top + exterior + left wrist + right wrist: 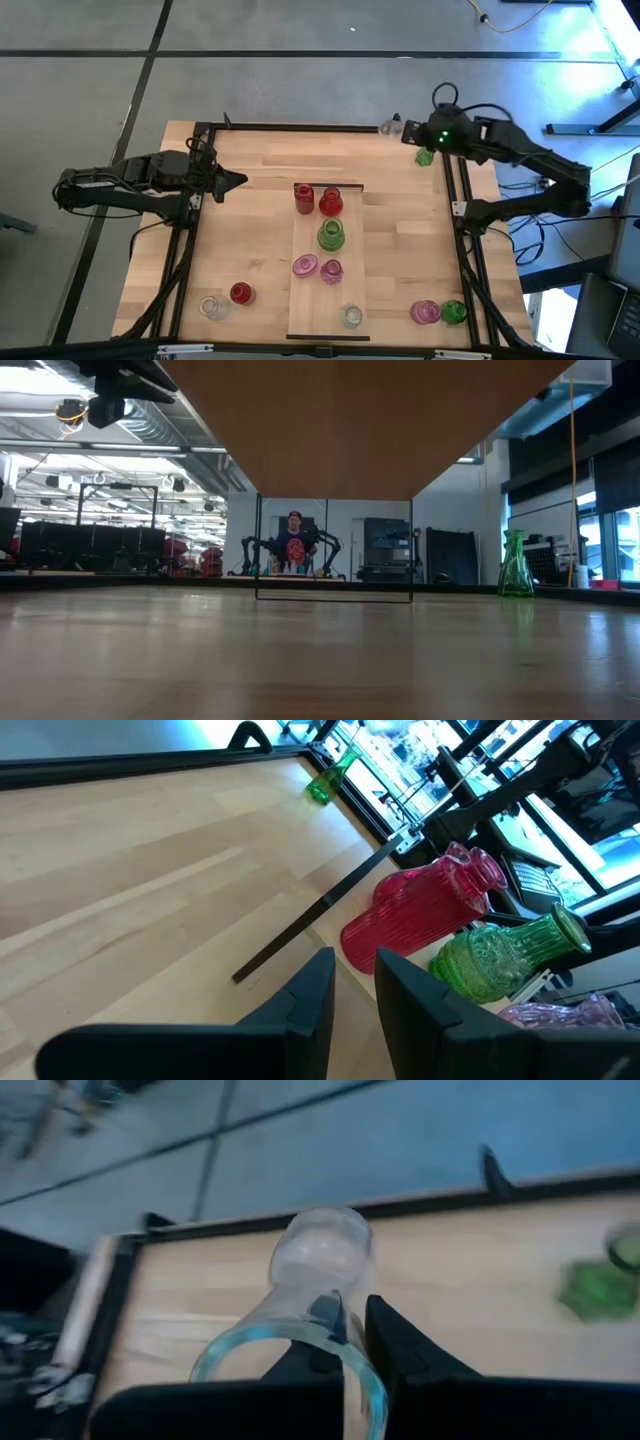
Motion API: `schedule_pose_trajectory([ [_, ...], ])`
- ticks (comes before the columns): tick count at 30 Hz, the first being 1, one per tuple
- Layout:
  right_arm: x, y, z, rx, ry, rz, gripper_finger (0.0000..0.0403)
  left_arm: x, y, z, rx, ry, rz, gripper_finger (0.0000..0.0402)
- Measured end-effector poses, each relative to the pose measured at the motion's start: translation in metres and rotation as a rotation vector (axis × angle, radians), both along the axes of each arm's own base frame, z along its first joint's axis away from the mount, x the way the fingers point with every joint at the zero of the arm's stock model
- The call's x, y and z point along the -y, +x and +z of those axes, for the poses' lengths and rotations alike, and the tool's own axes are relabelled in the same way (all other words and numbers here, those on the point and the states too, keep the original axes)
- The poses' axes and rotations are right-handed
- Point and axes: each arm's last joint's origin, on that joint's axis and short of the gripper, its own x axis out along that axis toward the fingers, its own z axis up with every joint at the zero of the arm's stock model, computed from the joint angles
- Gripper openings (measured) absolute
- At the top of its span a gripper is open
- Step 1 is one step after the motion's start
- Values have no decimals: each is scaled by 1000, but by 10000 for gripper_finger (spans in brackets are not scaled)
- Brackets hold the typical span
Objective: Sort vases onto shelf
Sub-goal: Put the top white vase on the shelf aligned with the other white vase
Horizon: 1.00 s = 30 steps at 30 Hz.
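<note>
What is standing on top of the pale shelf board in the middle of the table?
On the shelf stand six vases: two red vases, a green vase, two pink vases and a clear vase. None looks covered from above.

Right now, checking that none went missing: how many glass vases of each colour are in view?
Red translucent glass vases: 3
Green glass vases: 3
Pink glass vases: 3
Clear glass vases: 3, one in the right gripper
Total: 12
</note>
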Motion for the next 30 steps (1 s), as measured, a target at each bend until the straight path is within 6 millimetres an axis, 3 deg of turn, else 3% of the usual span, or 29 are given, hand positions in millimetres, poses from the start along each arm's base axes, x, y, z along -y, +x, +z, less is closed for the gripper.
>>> schedule_pose_trajectory([
  [4,-9,6,31,50,-74,83,1,0,1,1,14,1,0,68],
  [10,-24,30,62,82,-138,222,1,0,3,7,52,70,-26,68],
  [15,-40,60,81,91,-186,350,1,4,7,17,144,184,-212,68],
  [24,-67,113,97,125,-209,552,1,12,7,58,576,339,-448,68],
  [30,-73,136,96,140,-183,620,1,18,9,71,715,470,-530,81],
])
